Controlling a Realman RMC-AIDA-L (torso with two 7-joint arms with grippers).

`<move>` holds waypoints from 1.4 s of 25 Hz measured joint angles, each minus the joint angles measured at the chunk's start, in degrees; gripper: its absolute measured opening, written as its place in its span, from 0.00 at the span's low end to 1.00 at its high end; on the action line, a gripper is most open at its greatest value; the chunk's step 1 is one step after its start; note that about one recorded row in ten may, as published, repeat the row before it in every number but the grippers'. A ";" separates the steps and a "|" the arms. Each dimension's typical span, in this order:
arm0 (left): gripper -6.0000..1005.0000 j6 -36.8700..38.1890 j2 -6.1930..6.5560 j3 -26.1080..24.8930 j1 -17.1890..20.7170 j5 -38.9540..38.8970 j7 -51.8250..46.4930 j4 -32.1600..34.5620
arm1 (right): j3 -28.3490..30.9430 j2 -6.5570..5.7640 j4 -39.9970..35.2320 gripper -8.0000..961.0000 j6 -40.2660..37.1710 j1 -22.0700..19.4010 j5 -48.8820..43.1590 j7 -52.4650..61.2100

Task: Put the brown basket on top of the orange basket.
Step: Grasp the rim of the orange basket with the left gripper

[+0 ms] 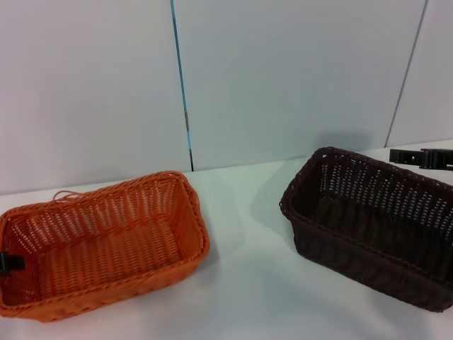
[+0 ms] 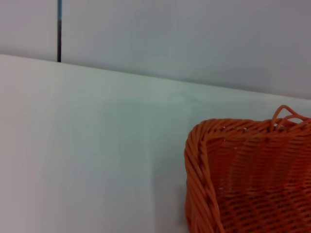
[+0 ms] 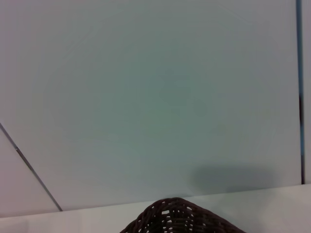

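Observation:
The orange basket (image 1: 106,241) sits on the white table at the left, open side up, with a loose strand at its far rim. Its corner also shows in the left wrist view (image 2: 243,179). The brown basket (image 1: 375,219) is at the right, open side up and apart from the orange one. A bit of its rim shows in the right wrist view (image 3: 182,218). A black part of my left gripper (image 1: 8,262) shows at the orange basket's left end. My right gripper (image 1: 423,157) is just behind the brown basket's far right rim.
The white table (image 1: 248,283) runs between and in front of the baskets. A pale panelled wall (image 1: 283,78) stands close behind them, with a dark vertical seam (image 1: 182,85).

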 joint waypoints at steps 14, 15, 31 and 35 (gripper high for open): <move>0.39 0.03 -0.76 0.53 0.08 0.04 -0.48 -1.06 | 0.00 0.00 -0.09 0.83 0.01 0.12 -0.11 0.00; 0.39 -0.02 -0.76 0.58 0.09 0.05 -0.48 -1.07 | 0.00 0.00 -0.09 0.83 0.02 0.12 -0.11 0.00; 0.32 1.16 -0.69 1.39 -0.37 2.38 -0.53 -0.42 | 0.18 0.00 -0.09 0.83 -0.07 0.20 -0.31 0.01; 0.22 2.34 -1.23 1.38 0.15 2.25 -0.37 -1.15 | 0.18 0.00 -0.14 0.83 -0.07 0.12 -0.32 0.00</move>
